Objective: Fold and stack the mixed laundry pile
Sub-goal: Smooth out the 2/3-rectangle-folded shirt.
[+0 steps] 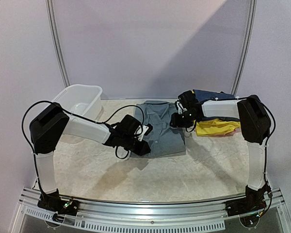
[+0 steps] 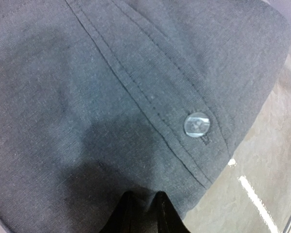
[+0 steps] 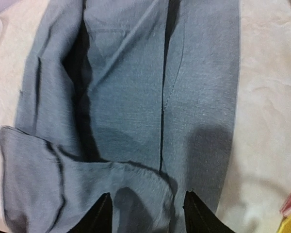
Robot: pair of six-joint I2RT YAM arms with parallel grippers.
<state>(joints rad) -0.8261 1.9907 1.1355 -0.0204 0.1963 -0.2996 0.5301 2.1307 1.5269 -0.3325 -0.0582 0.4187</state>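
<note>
Two tools at the grey garment: right tool spread, left tool narrowed; whether it grips, I cannot tell.

This is a robotics laboratory test cell: a left arm and a right arm are bolted to a slotted aluminium rail at the near edge of a pale marbled table, backed by plain walls and a bent metal tube frame, with a grey garment and a white plastic basin on the tabletop.
</note>
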